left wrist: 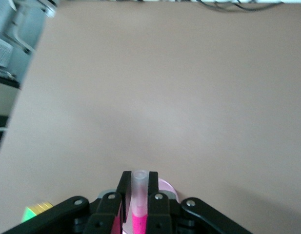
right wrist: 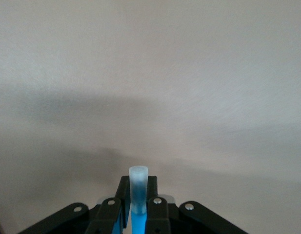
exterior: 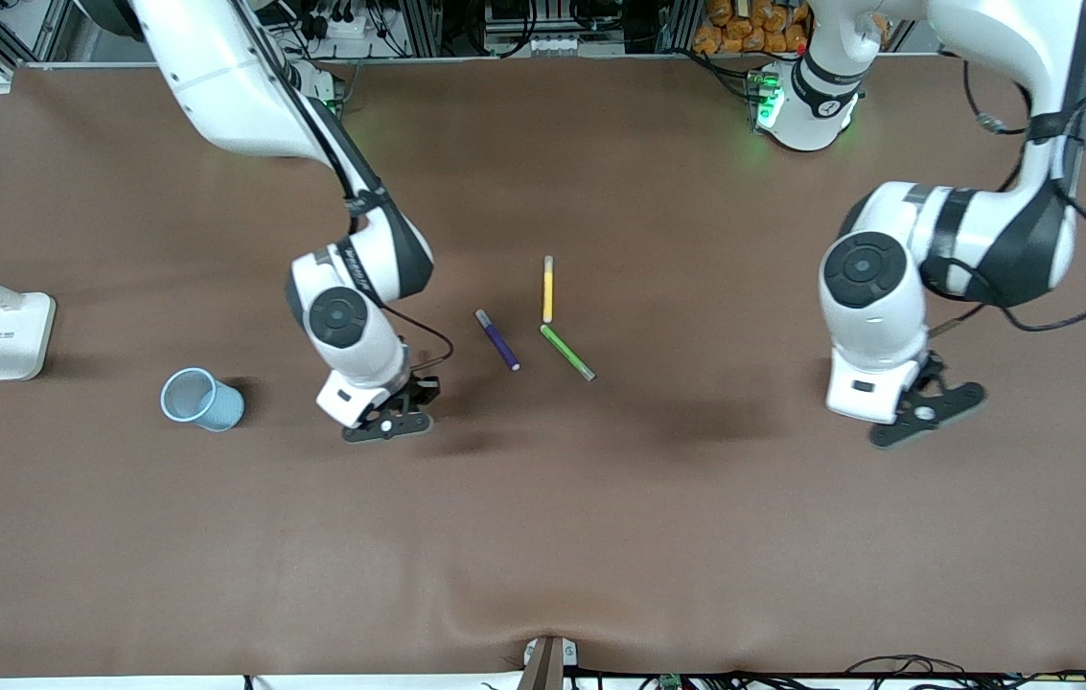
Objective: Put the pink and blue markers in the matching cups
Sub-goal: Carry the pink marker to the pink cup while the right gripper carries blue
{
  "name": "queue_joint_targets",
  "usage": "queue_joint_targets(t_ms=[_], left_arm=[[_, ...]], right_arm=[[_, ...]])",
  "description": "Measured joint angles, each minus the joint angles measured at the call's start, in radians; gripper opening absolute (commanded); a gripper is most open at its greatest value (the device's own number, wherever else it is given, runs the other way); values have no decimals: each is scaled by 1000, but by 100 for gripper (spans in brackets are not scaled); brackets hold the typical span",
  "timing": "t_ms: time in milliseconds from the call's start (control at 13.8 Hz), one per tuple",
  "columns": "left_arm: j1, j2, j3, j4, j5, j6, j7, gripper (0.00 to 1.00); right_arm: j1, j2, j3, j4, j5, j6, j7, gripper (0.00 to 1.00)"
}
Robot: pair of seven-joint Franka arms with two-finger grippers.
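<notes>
The blue marker (right wrist: 138, 195) stands clamped between the right gripper (right wrist: 138, 207)'s jaws, over bare table a little toward the middle from the blue cup (exterior: 202, 400), which sits near the right arm's end. The pink marker (left wrist: 138, 200) is clamped in the left gripper (left wrist: 138, 204), with the pink cup (left wrist: 165, 187)'s rim well beneath it. To do this well, keep each marker upright, centre it over its cup's mouth, and lower before letting go.
</notes>
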Motion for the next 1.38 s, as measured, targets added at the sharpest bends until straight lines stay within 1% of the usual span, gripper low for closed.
queue_joint_targets(t_ms=[290,434,507,652,941,1086,1231,1376], left_arm=[[37,-3,-2,-17,72,58,16,0],[66,-2,-2,-66,147,164,-10,0],[85,0,-2,-90,177,204,-38,0],[102,5,-2,-128,210,240,-111,0],[97,5,-30,-193,284,247,-283,0],[93,5,-44,-242,378,247,-410,0],[93,2,-47,-283,450,247,-490,0],[96,-11,-47,-299,462,247,-500,0]], right_arm=[[-128,-134,-1,4,3,-144,-336,0],[-198,-182,-1,4,36,-198,-515,0],[-230,-199,-1,4,66,-217,-604,0],[-300,-217,-1,4,133,-241,-781,0],[-401,-224,-1,3,264,-272,-1096,0],[-434,-224,0,3,339,-276,-1236,0],[-474,-224,-1,3,431,-299,-1372,0],[-524,-224,-1,3,530,-354,-1504,0]])
